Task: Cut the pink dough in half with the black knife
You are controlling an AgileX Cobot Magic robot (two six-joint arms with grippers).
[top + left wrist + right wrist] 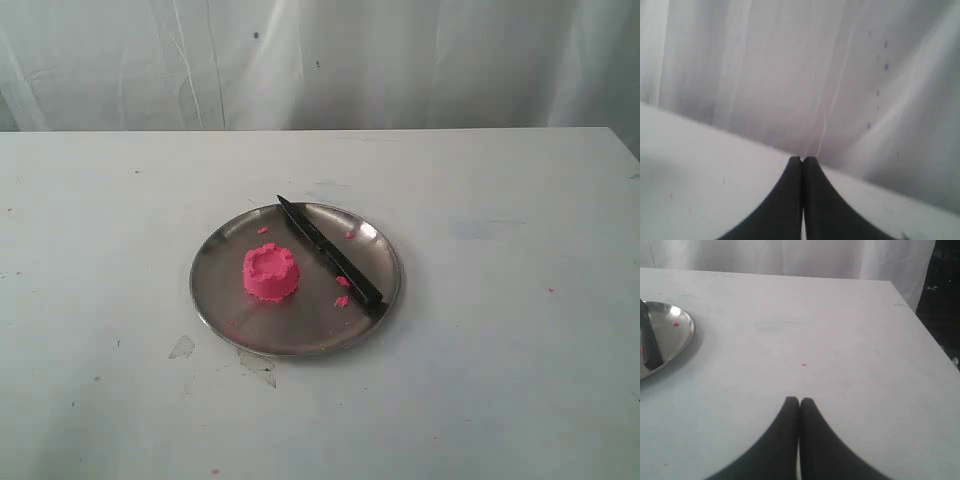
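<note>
Nothing has been picked up yet, so the step in hand looks like the very first one, reaching for the tool. The right gripper (799,401) has its two dark fingers pressed together with nothing between them and hangs above bare white table (500,350). The left gripper (803,159) is likewise closed and empty, and faces the table edge and the pale curtain (765,75) with no task object in its view. Ahead of the right gripper and off to its inboard side, well apart from it, lies the round steel plate (215,300). The black knife (328,262) rests diagonally across it, with its handle end on the near rim and so closest to that gripper. Beyond the knife, farther from the right gripper, the pink dough (271,272) sits as one whole dimpled mound, uncut, just beside the blade but not touching it; a few pink crumbs (342,300) lie near the handle. The next move likely calls for the right gripper to open, travel across to the handle, come down low over the rim and close on the slim handle without pushing the knife into the dough.
</note>
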